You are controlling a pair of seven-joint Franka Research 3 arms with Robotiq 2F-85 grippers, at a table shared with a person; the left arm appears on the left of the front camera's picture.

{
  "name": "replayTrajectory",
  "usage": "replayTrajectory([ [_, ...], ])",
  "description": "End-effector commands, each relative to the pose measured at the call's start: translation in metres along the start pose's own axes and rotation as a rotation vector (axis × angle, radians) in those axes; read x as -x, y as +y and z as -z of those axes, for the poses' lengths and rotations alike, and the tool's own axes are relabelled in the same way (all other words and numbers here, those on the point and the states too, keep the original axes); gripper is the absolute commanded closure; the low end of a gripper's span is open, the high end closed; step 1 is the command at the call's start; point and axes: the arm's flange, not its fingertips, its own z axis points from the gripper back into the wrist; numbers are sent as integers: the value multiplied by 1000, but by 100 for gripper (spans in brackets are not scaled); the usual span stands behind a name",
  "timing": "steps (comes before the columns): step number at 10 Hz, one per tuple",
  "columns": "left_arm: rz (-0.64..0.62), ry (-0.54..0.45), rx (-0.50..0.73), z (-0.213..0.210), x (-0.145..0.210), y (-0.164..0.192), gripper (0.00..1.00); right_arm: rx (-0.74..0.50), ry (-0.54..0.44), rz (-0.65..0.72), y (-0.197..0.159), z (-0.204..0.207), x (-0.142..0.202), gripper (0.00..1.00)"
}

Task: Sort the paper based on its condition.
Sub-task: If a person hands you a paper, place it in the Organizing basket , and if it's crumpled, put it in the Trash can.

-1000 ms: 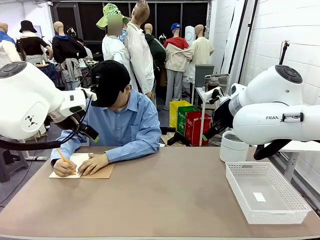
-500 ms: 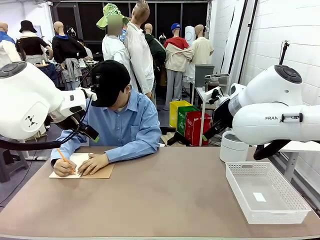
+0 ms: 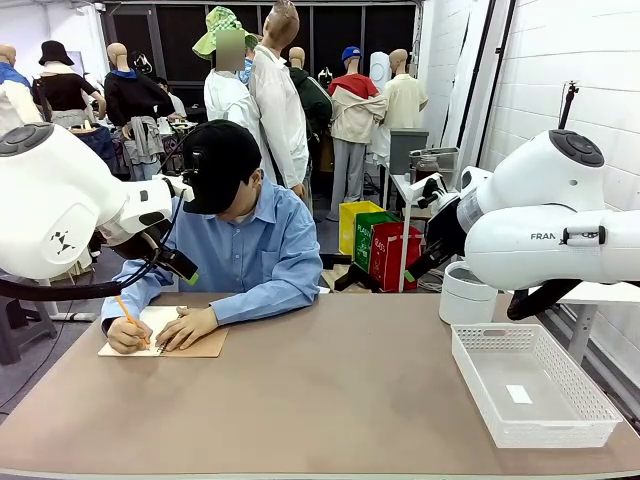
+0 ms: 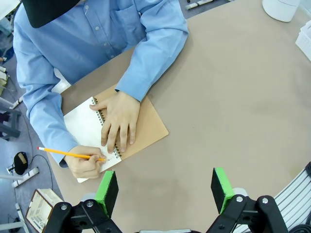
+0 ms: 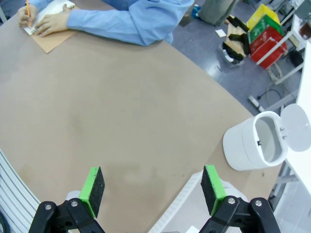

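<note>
While pressed flat under a person's hand (image 4: pixel 119 119), lying at the far left of the tan table (image 4: pixel 233 97) on an open brown kraft spiral-bound notebook (image 4: pixel 148 128): thin white sheet of paper (image 4: pixel 83 127), with a yellow pencil (image 4: pixel 68 154) held to it by the other hand (image 4: pixel 85 166). Hovering over the tabletop, left gripper (image 4: pixel 164 188) with green-padded fingers (image 4: pixel 108 191) spread wide, empty. Right gripper (image 5: pixel 151 188) likewise released, holding nothing, above bare table near a white cylindrical bin (image 5: pixel 245 145).

Setting: a robotics laboratory.
Apparatus: two white Franka arms, the left arm (image 3: pixel 60 200) and the right arm (image 3: pixel 560 225), flanked a brown table (image 3: pixel 330 400).
Surroundings: a white block wall (image 3: pixel 590 60) rose alongside; red, green and yellow boxes (image 3: pixel 395 255) stood on the floor.
</note>
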Motion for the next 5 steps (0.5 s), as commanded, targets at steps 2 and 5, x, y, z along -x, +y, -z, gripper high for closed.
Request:
replayTrajectory([
  [2, 0, 7, 0, 1, 1, 0, 0, -5, -2, 2, -1, 0, 0, 0],
  [5, 0, 7, 0, 1, 1, 0, 0, -5, -2, 2, -1, 0, 0, 0],
])
